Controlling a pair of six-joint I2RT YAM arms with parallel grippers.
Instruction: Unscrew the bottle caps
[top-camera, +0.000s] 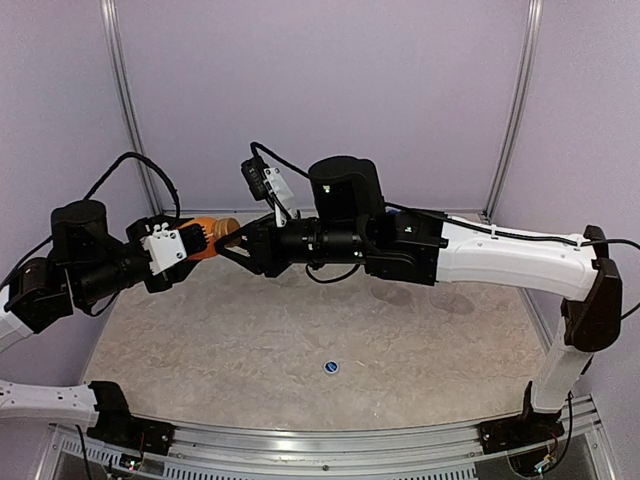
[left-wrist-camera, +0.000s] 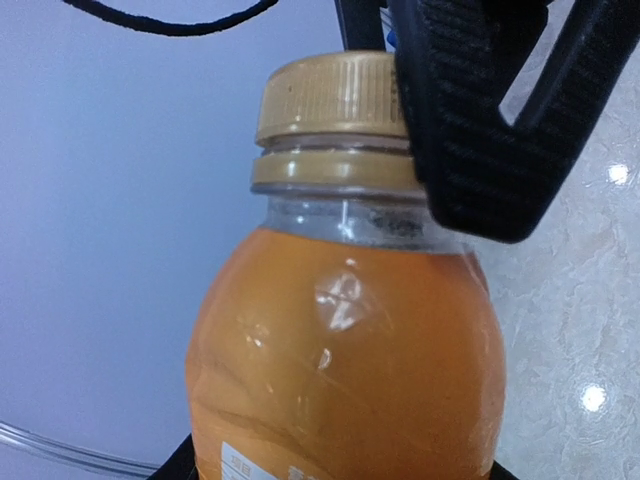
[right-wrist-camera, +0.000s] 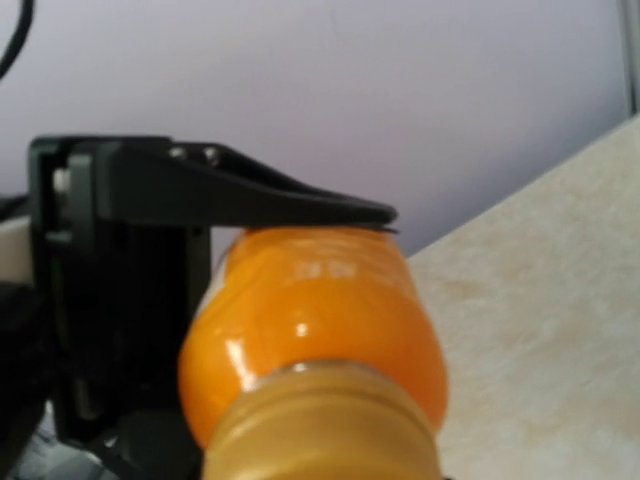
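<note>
Robot test booth (lab-like): plain lilac panels, metal posts, marble-look tabletop.

Both arms reach inward, grippers meeting tip to tip. Left gripper clamps an orange bottle; right gripper has its fingers straddling the bottle's cap.

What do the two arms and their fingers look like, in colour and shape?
The left arm and the right arm have white links and black joints, with black cables looping above. The fingers are black, angular and finely ribbed. A white block sits by the left wrist.
</note>
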